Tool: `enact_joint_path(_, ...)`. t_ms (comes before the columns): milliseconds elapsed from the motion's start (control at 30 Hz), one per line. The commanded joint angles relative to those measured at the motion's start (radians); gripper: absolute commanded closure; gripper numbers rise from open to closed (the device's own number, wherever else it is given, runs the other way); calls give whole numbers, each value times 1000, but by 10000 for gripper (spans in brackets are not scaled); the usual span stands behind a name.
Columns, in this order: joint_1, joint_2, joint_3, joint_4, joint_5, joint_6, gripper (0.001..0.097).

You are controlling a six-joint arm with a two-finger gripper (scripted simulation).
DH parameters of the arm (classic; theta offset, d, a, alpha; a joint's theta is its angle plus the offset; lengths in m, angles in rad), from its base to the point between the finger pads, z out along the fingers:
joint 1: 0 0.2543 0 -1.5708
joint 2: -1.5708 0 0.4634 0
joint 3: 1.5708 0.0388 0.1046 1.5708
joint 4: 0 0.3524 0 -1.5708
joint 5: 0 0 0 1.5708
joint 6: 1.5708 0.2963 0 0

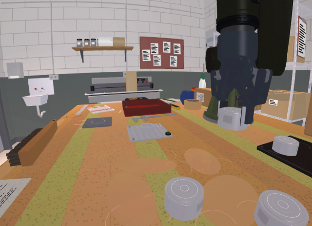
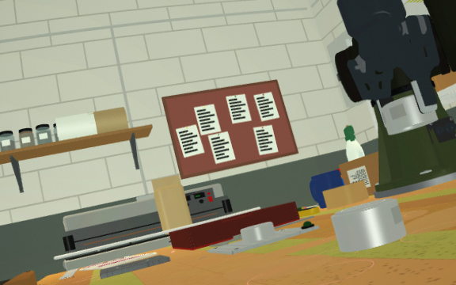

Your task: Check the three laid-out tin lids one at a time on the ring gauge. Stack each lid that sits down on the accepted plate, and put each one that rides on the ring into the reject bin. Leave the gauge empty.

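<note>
My gripper [image 1: 233,119] is raised above the right side of the bench and I hold a grey tin lid [image 1: 231,118] between its fingers, clear of the table, which the second side camera also shows [image 2: 404,113]. Two more tin lids lie at the near edge, one in the middle [image 1: 184,198] and one at the right corner [image 1: 281,209]. Another lid [image 1: 285,145] sits on the black plate [image 1: 289,154] at the right. The ring gauge [image 1: 148,131], a grey plate with a round boss, lies mid-table. The red reject bin [image 1: 146,106] stands behind it.
The arm's green base [image 2: 418,158] stands behind my gripper. A wooden brush block [image 1: 32,143] lies along the left edge. A dark square plate [image 1: 97,122], a caliper [image 1: 153,117], a tape roll [image 1: 192,104] and a blue mug [image 1: 186,95] sit further back.
</note>
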State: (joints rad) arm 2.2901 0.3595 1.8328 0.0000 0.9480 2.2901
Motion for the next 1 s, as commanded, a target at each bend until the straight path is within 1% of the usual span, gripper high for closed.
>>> enact_joint_path(0,0,-11,-6,0,16,0,341)
enact_joint_path(100,0,-40,-23,0,63,0,341)
enact_joint_path(200,0,-55,-32,0,87,0,341)
enact_joint_path(400,-5,-59,-32,0,93,-5,341)
enact_joint_path(500,-44,-69,-18,0,88,-44,341)
enact_joint_path(633,-179,-94,19,-1,77,-177,341)
enact_joint_path(767,-386,-108,39,-1,70,-384,341)
enact_joint_path(867,-544,-101,27,-1,74,-541,341)
enact_joint_path(967,-665,-83,1,0,83,-663,341)
